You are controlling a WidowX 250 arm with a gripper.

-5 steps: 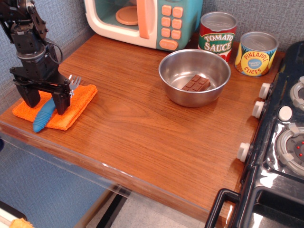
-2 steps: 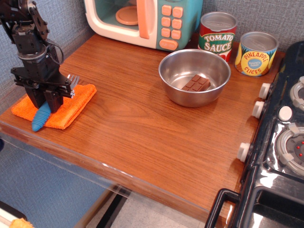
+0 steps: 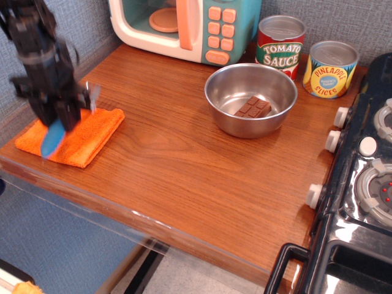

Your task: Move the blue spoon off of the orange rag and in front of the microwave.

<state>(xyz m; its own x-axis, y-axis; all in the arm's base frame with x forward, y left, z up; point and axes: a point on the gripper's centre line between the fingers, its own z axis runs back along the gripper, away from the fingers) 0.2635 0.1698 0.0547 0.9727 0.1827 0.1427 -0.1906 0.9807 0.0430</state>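
A brown wooden counter (image 3: 184, 159) carries a fuzzy orange rag (image 3: 86, 138), a teal-and-cream toy microwave (image 3: 184, 27), a steel bowl (image 3: 250, 101), a red tomato-sauce can (image 3: 280, 46) and a yellow-and-blue pineapple-slices can (image 3: 331, 68).

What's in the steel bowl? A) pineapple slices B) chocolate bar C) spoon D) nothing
B: a brown segmented chocolate bar lies in the bowl; the spoon is over at the rag, in the gripper.

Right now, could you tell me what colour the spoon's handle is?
Blue; the blue spoon shows in the observation.image view, held by the gripper.
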